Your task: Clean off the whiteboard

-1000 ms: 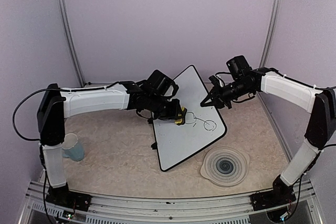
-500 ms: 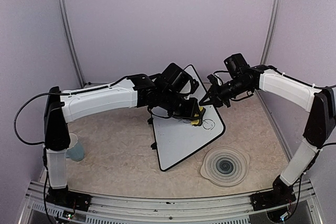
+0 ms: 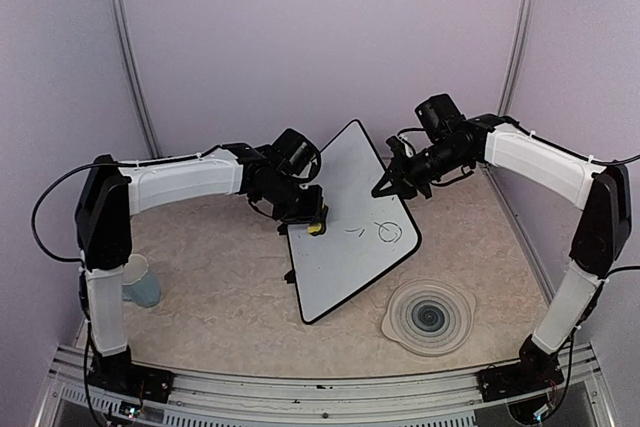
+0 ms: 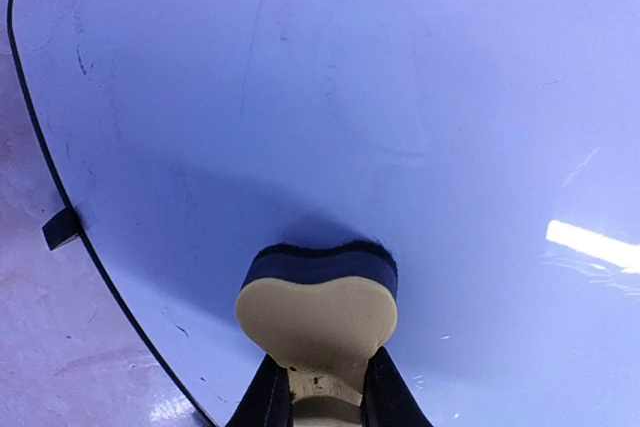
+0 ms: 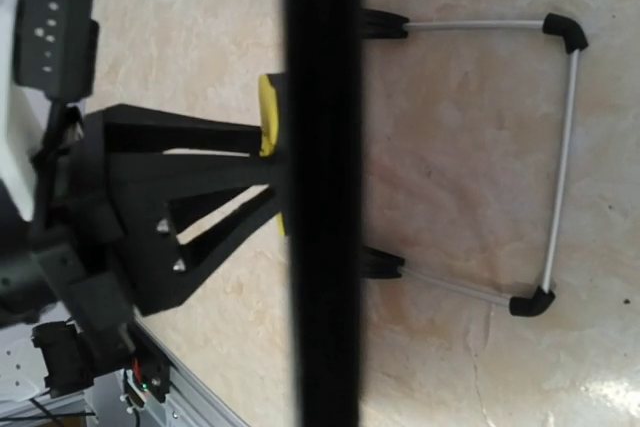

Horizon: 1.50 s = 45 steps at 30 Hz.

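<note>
The whiteboard (image 3: pixel 345 257) lies tilted on the table with a black marker loop (image 3: pixel 387 233) and a short stroke on its right half. My left gripper (image 3: pixel 312 221) is shut on a yellow-backed eraser (image 3: pixel 317 229) near the board's left edge. In the left wrist view the eraser (image 4: pixel 318 307) has its dark felt pressed on the white surface (image 4: pixel 420 97), with black fingers (image 4: pixel 262 402) on either side. My right gripper (image 3: pixel 392 185) is shut on the board's upper right edge. In the right wrist view that edge is a black bar (image 5: pixel 320 187).
A round grey ringed plate (image 3: pixel 429 316) lies on the table near the board's lower right corner. A pale blue cup (image 3: pixel 140 280) stands at the left by the left arm. The board's wire stand (image 5: pixel 560 147) rests on the table behind it.
The left gripper swept the eraser right across the marks, then back to the board's left side. One loop has shrunk to a short stroke. The board and right gripper shifted slightly left.
</note>
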### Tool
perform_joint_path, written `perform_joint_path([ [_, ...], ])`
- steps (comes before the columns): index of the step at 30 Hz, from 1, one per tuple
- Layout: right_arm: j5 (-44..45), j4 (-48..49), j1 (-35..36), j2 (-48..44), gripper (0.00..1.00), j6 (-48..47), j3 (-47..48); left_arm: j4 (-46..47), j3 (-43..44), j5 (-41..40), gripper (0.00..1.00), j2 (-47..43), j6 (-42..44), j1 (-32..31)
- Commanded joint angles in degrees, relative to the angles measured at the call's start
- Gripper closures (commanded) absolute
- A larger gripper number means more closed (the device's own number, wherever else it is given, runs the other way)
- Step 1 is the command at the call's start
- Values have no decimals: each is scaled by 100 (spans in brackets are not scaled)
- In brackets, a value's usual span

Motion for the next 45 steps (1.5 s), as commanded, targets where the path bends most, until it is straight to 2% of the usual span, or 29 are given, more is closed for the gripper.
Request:
perform_joint_path([
  [1, -24, 777, 348, 236, 100, -162, 153, 406, -565, 73, 100, -88, 138, -272],
  [6, -15, 785, 349, 238, 100, -94, 111, 1054, -676, 266, 100, -518, 306, -877],
  [13, -72, 849, 346, 247, 100, 3, 56, 1128, 206, 310, 100, -293, 484, -1680],
  [18, -123, 888, 349, 253, 100, 50, 55, 538, 1206, 295, 100, 198, 677, -1948],
  [23, -123, 859, 346, 275, 100, 26, 82, -321, 2087, -134, 100, 689, 793, -2088],
  [26, -112, 825, 344, 264, 100, 25, 98, -566, 1965, -544, 100, 716, 600, -1976],
  [31, -76, 794, 344, 229, 100, 18, 75, -598, 1176, -1166, 100, 256, 168, -1633],
  [35, -104, 816, 349, 220, 100, 18, 74, -503, 737, -1293, 100, -15, 22, -1506],
  [39, -111, 813, 349, 220, 100, 9, 75, -128, 801, -854, 100, 2, 511, -1762],
  [43, -124, 814, 349, 229, 100, -2, 66, 409, 823, 216, 100, 59, 1054, -2088],
  [45, -158, 816, 342, 229, 100, -3, 62, 453, 890, 484, 100, 124, 1278, -2224],
])
